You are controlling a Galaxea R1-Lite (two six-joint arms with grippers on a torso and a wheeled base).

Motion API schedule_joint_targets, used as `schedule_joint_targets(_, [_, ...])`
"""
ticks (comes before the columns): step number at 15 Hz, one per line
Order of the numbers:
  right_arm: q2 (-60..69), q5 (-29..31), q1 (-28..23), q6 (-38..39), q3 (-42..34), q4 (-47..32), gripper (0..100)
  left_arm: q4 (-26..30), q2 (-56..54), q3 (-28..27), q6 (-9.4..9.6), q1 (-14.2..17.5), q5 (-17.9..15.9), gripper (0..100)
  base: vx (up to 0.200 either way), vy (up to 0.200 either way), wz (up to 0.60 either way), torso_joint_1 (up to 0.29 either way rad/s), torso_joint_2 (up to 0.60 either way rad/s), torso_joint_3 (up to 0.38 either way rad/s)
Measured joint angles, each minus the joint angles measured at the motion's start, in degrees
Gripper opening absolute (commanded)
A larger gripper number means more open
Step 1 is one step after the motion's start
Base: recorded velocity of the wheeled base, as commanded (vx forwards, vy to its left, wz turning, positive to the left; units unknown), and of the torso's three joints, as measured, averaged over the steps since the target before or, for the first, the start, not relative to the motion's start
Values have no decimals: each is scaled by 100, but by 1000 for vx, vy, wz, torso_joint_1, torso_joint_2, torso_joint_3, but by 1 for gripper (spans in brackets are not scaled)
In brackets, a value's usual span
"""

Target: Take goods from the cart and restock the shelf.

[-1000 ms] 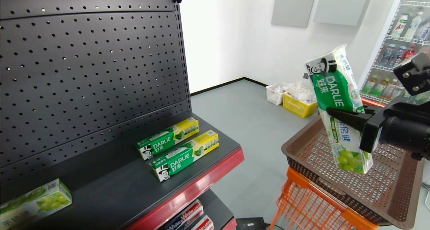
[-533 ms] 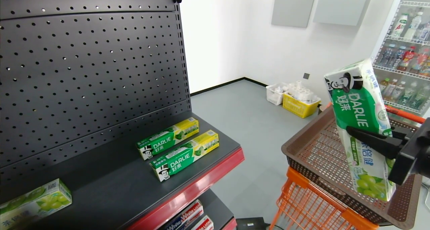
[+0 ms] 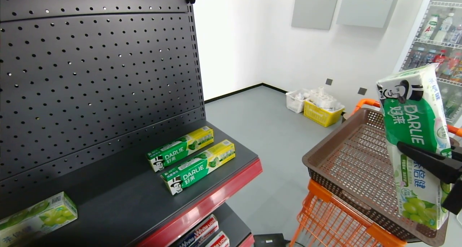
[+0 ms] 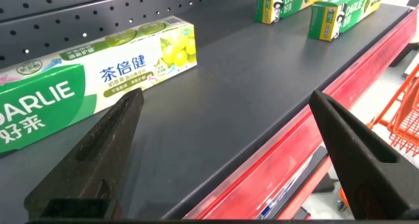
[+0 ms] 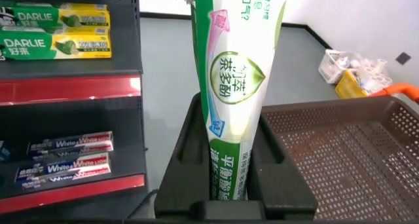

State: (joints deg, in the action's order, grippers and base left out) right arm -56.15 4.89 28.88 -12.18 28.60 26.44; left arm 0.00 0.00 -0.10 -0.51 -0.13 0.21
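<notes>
Currently, right gripper (image 5: 229, 142): clamped on toothpaste pack (image 3: 411, 120), pack upright, well off the shelf's (image 3: 119, 200) red-edged end.
Left gripper (image 4: 226, 96): fingers apart, low over shelf front.
Grape toothpaste box (image 4: 98, 73): flat on shelf.
Front green-yellow box (image 3: 197, 166), back green-yellow box (image 3: 179, 148): side by side, shelf's far end.

1. White walls (image 3: 252, 41) meet a grey floor (image 3: 267, 131) along a black skirting line (image 3: 234, 92).
2. Two grey wall cabinets (image 3: 316, 7) hang at 1 o'clock.
3. A glass-fronted drinks fridge (image 3: 438, 34) stands at 2 o'clock.
4. A yellow bin (image 3: 321, 116) and a white bin (image 3: 295, 102) sit side by side against the wall, toward 3 o'clock.

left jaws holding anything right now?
No, the left gripper hangs over the shelf with its jaws open and nothing between them.
</notes>
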Motion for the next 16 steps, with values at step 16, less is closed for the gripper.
schedule_joint_targets(16, [232,44,406,-20,-444,-28,0,18,0,-9,-83,-2,17,100,0,0,150,0,0,1])
